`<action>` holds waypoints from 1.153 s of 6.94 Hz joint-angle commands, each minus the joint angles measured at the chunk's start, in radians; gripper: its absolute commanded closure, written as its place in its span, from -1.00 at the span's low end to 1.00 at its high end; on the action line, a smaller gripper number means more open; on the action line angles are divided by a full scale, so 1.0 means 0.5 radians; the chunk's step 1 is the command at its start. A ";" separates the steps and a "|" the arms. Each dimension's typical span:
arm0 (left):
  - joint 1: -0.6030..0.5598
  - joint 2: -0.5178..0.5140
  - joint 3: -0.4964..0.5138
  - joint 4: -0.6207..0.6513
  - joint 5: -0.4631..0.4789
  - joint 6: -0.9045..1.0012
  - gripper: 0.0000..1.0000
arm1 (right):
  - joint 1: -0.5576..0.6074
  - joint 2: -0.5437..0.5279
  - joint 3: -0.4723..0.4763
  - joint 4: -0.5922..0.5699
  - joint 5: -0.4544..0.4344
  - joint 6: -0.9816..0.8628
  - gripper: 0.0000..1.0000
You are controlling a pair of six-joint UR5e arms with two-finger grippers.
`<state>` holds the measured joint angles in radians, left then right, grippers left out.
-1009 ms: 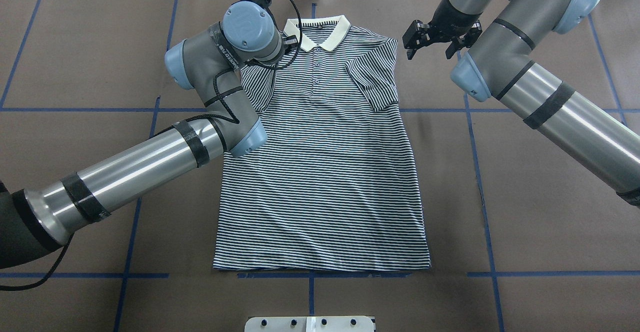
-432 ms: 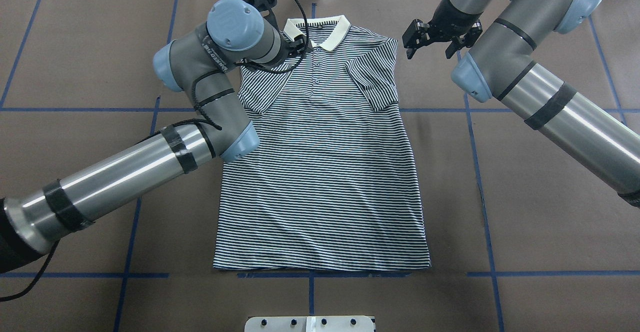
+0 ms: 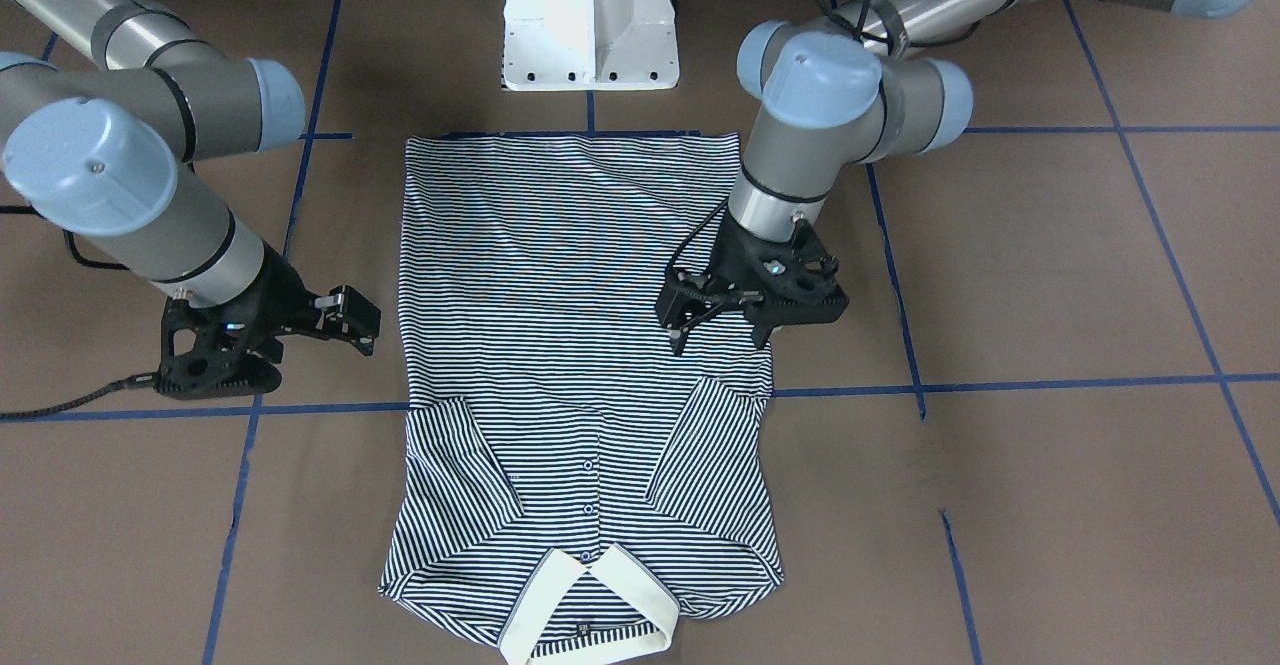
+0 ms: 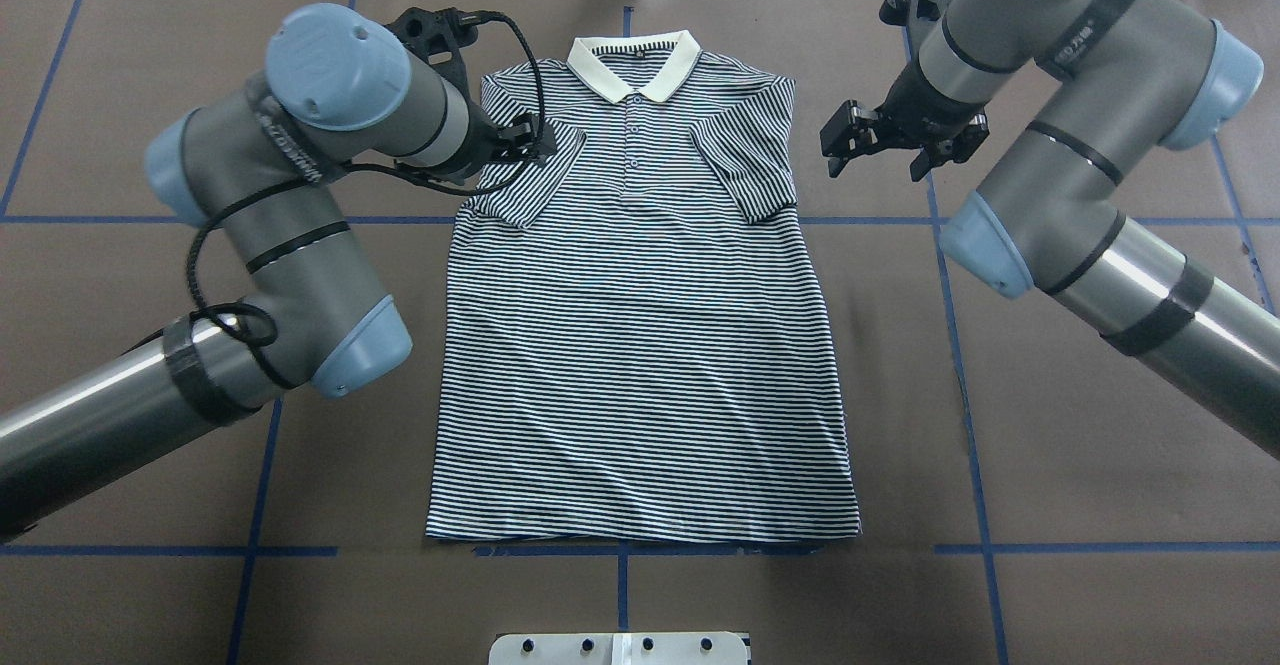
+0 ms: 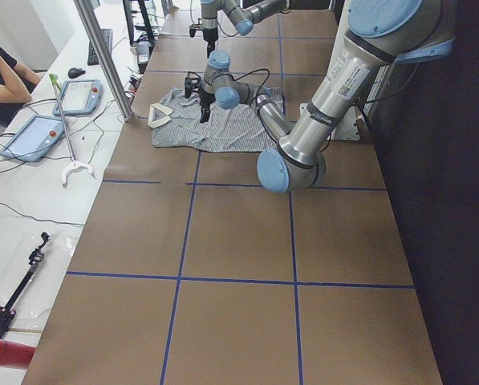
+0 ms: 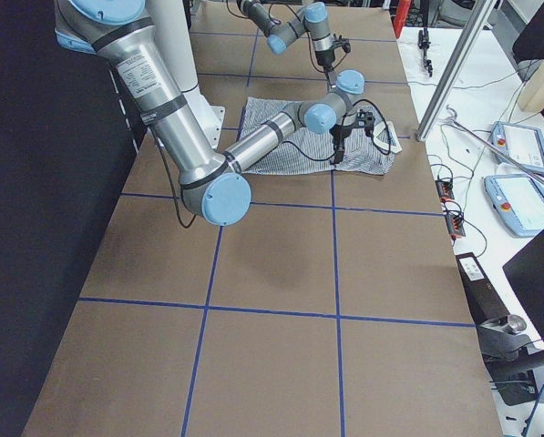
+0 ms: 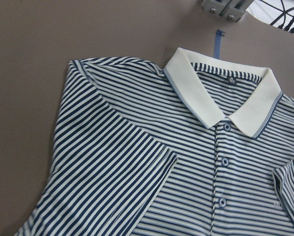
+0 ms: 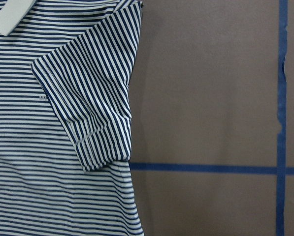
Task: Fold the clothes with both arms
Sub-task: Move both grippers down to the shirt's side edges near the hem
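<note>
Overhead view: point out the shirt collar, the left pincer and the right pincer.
shirt collar [image 4: 672,73], overhead view, cream flap on the view's right
left pincer [image 4: 540,142], overhead view, midway between its fingertips
right pincer [image 4: 874,153], overhead view, midway between its fingertips

Striped polo shirt [image 4: 640,345] is lying flat on the table [image 4: 1050,465], cream collar [image 4: 632,63] at the far end, both short sleeves tucked in over the chest. Left pincer [image 4: 535,140] hangs above the left sleeve; right pincer [image 4: 878,150] is off the shirt, just beside it, fingers spread.
</note>
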<state>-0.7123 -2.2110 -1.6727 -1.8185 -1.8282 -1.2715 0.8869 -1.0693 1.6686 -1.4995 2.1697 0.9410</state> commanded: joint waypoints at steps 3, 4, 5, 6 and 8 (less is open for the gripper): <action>0.013 0.449 -0.740 0.244 -0.035 0.132 -1.00 | -0.655 -0.523 0.680 0.023 -0.489 0.736 -1.00; 0.016 0.446 -0.747 0.244 -0.025 0.132 -1.00 | -0.824 -0.582 0.752 0.084 -0.577 0.859 -1.00; 0.016 0.428 -0.744 0.244 -0.025 0.132 -1.00 | -0.990 -0.628 0.752 0.157 -0.721 1.028 -1.00; 0.019 0.421 -0.741 0.241 -0.025 0.132 -1.00 | -1.067 -0.644 0.752 0.188 -0.777 1.087 -1.00; 0.019 0.409 -0.744 0.241 -0.025 0.132 -1.00 | -1.178 -0.702 0.734 0.189 -0.878 1.155 -1.00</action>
<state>-0.7029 -2.0025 -2.0441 -1.6979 -1.8408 -1.2057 0.3268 -1.4081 2.0372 -1.4078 1.7602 1.4982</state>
